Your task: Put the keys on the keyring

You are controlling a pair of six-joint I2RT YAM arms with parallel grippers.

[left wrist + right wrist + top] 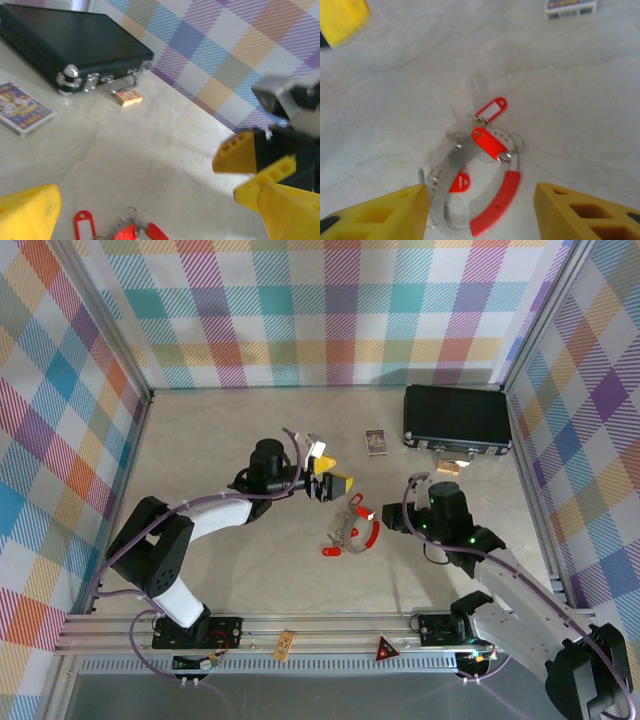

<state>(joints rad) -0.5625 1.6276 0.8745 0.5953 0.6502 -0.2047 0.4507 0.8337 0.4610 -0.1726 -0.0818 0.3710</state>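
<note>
The pale worktop was walled in by checked cloth. In the top view a shut black case lay toward 2 o'clock, against the back right corner. In the left wrist view the case showed silver latches.

The left arm reached from 8 o'clock toward the middle. Its left pincer was released, the yellow fingers spread wide with nothing between them. In its own wrist view the left pincer framed bare worktop and a few red tags at 6 o'clock.

The right arm came in from 4 o'clock. The right pincer was also released, its yellow fingers wide apart, both to the right of the loop and touching nothing.

The keyring lay flat on the worktop, just toward 5 o'clock from the middle, between the two pincers. In the right wrist view the keyring showed a grey band and a red section.

The keys lay bunched at the loop's 12 o'clock side. Whether they were threaded on I cannot tell.

A picture card lay at 12 o'clock of the loop, and a small orange box sat just in front of the case.
</note>
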